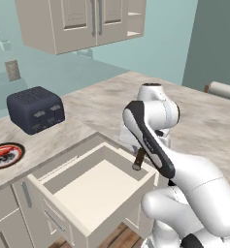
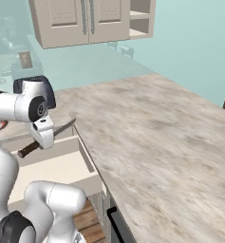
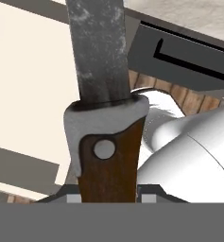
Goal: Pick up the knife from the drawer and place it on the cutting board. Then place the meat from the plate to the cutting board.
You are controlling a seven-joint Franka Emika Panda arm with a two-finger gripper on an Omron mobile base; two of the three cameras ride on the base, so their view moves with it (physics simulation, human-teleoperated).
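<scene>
1. Right up close in the hand view, the small kitchen knife with the grey metal blade and dark brown riveted handle (image 3: pixel 104 123) is clamped between the two-finger gripper (image 3: pixel 108 197), whose dark fingertips press the handle from either side.

2. From the right base view, that knife (image 2: pixel 47 136) sits crosswise at the gripper (image 2: pixel 42 137), handle end low to the left, blade tip up to the right, lifted clear above the drawer.

3. From the left base view, the knife's handle (image 1: pixel 138 160) pokes down beside the arm's dark forearm, hanging over the far right corner of the wide, shallow cream-beige drawer (image 1: pixel 94 186).

4. That drawer is pulled well out from under the counter, its pale floor bare in both base views (image 2: pixel 52 168).

5. Moving back: the mottled beige stone counter (image 1: pixel 97 109) runs behind the drawer and stretches off to the right.

6. At the left edge of the left base view, the round plate with the dark rim (image 1: pixel 5 155) rests on the counter, and the reddish-orange piece of raw meat (image 1: pixel 1 153) lies on it.

7. Behind the plate stands a dark navy four-slot toaster (image 1: pixel 35 109), near the wall.

8. Farthest back, cream wall cabinets with slim silver vertical handles (image 1: pixel 82 22) hang against the pale teal wall.
</scene>
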